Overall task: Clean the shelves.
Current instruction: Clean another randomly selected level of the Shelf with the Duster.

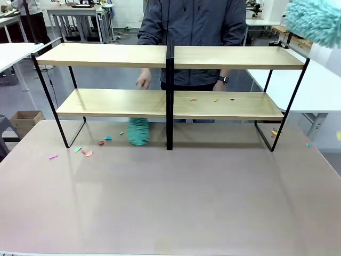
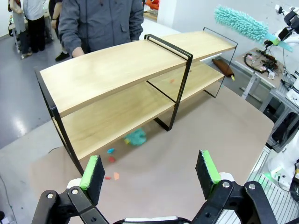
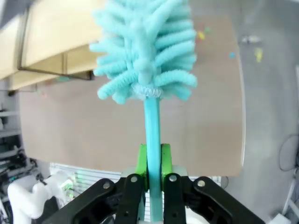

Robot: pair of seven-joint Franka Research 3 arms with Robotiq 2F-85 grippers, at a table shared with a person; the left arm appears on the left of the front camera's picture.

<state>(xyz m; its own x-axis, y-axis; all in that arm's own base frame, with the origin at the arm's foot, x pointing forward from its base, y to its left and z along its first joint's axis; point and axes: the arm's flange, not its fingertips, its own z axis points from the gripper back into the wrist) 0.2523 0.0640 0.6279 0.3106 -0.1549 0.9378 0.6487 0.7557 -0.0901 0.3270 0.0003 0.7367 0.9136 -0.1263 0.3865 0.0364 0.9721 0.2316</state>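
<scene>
Nearest, left tool: released, green pads spread wide with nothing between, hanging above the beige table. Right tool: clenched on the thin turquoise handle of a fluffy turquoise duster, head raised high, up and to the right of the shelves in the front view, well clear of the boards.

Ahead of and below the left tool: paper scraps scattered on the table by the rack's foot, plus a second teal duster held by a person under the lower board, just left of the black central divider. Farther on, the shelves themselves, two light wooden tiers in a thin black frame standing along the far edge of the table. Small coloured scraps on the lower right board, the likely target.

Probably the approach before a sweep. Best done by lowering the duster head between the tiers on the right bay, keeping the handle clear of the upper board and the frame, then brushing the scraps toward an open edge with light pressure only.

Beyond the rack, a person in a grey jacket, one hand low behind the left bay; worth avoiding.
</scene>
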